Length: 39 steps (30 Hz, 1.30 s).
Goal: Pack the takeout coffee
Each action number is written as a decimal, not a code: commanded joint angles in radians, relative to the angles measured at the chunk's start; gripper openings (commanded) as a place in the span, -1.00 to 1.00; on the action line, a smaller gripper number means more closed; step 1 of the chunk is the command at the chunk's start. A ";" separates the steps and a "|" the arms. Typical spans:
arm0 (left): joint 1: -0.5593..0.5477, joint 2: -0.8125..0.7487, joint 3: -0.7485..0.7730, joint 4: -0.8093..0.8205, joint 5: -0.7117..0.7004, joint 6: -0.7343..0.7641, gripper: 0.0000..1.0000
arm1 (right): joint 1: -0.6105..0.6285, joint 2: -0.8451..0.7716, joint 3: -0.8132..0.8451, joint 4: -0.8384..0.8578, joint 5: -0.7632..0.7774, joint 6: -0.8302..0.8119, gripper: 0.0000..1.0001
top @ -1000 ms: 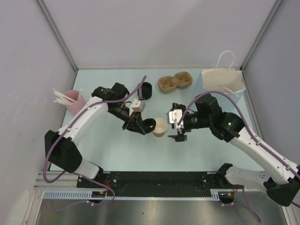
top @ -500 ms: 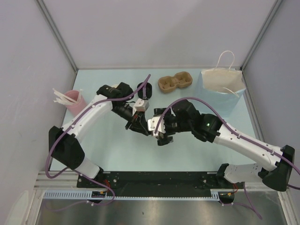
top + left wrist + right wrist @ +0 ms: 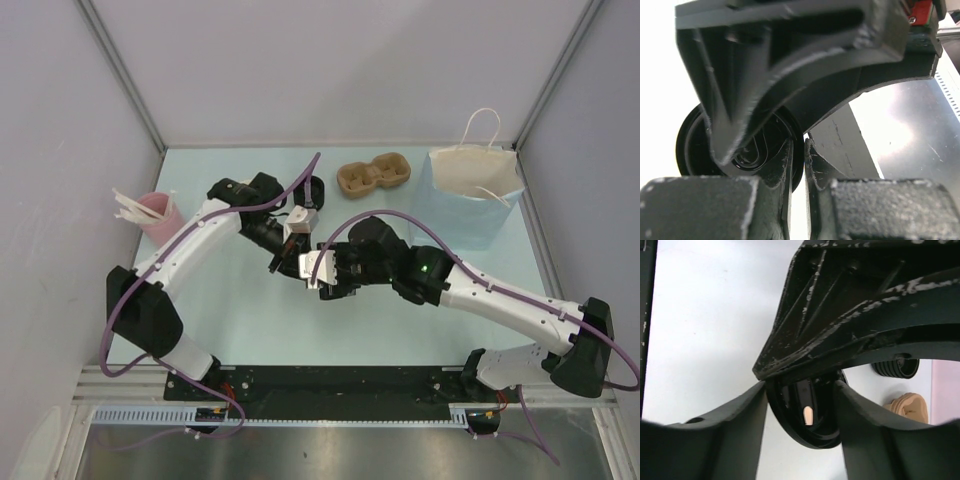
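From my remote station I saw both arms meet near the middle of the pale table [image 3: 230, 320], a little left of centre. The left gripper [image 3: 799, 150] had its fingers pressed almost together, and as far as its own camera showed, they were pinching the rim of the round black lid [image 3: 812, 432]. The right gripper [image 3: 801, 390] had one finger on each side of that same lid, but I could not tell whether they were pressing on anything or standing just clear. From above, the cup was hidden under the right gripper and wrist. All I could make out in the right wrist view was a small tan patch [image 3: 808, 415] showing through an opening in the lid, so I could not tell how the lid sat on the cup. At the left edge stood a pink cup [image 3: 155, 212] of white stirrers. At the far side lay a brown cup carrier [image 3: 373, 177] with a stack of black lids [image 3: 896, 367] to its left. A white paper bag [image 3: 475, 172] stood upright in the far right corner.
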 commanded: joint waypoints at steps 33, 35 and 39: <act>0.026 -0.396 -0.268 0.710 -0.243 -0.333 1.00 | -0.269 -0.089 0.034 -0.071 -0.740 0.318 -0.96; -0.006 -0.387 -0.280 0.714 -0.261 -0.298 0.99 | -0.350 -0.070 0.036 -0.012 -0.845 0.391 -0.96; -0.024 -0.362 -0.300 0.769 -0.218 -0.315 1.00 | -0.439 -0.021 0.036 0.120 -1.095 0.591 -0.95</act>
